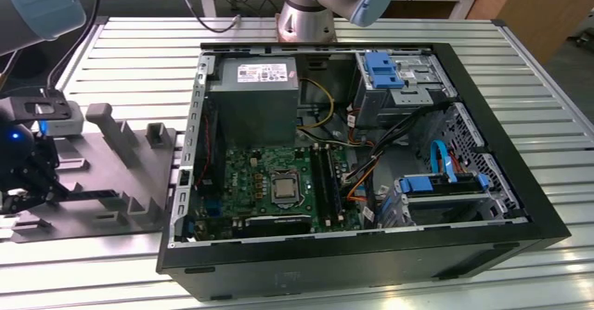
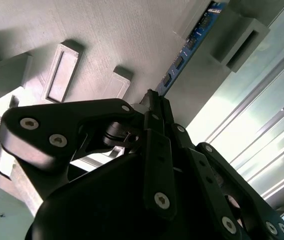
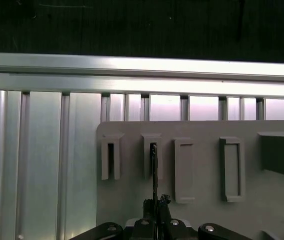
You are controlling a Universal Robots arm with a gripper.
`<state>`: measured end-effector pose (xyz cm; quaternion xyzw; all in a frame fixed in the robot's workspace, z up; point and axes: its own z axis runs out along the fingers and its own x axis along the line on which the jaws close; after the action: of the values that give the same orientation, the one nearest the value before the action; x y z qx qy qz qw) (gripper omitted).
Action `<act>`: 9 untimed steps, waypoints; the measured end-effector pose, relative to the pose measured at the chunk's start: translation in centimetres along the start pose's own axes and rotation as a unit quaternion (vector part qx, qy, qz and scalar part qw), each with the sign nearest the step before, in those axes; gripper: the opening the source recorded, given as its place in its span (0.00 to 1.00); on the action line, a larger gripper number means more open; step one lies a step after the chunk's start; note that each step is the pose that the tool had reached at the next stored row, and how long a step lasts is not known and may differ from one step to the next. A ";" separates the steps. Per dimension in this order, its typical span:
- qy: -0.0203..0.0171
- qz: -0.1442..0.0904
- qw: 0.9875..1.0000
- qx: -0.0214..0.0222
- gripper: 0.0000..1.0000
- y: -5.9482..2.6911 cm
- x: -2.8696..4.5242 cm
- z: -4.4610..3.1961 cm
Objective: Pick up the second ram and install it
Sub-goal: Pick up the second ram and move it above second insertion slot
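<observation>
The second ram (image 2: 192,42) is a thin blue-green strip with small black chips, and it runs out from between my fingertips toward a slotted grey block (image 2: 242,35). In the first wrist view the ram (image 3: 154,167) shows edge-on as a dark line reaching into a holder slot (image 3: 152,150) of the grey tray (image 3: 262,205). My gripper (image 2: 154,100) is shut on the near end of the strip. In the exterior view my gripper (image 1: 26,185) hangs low over the tray (image 1: 111,216) at the exterior view's left.
The open black computer case (image 1: 371,254) lies to the exterior view's right of the tray. Its motherboard (image 1: 255,178) carries long black slot rails (image 1: 325,178) beside the processor socket (image 1: 283,185). Cables, a power supply (image 1: 255,91) and blue drive brackets (image 1: 380,70) fill the case. The tabletop (image 1: 557,108) is ribbed aluminium.
</observation>
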<state>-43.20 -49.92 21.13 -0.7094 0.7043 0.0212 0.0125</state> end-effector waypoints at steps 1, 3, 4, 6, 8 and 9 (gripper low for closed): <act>0.000 0.000 1.000 0.000 0.14 0.00 -0.01 -0.11; 0.000 0.000 1.000 0.000 0.14 0.00 -0.02 -0.33; 0.000 0.000 1.000 0.000 0.14 0.00 -0.03 -0.42; 0.000 0.000 1.000 0.000 0.14 0.00 -0.08 -0.56; 0.000 0.000 1.000 0.000 0.14 0.01 -0.12 -0.76; 0.000 0.000 1.000 0.000 0.14 0.01 -0.18 -0.84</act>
<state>-43.20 -49.78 21.97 -0.7094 0.7044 0.0212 0.0126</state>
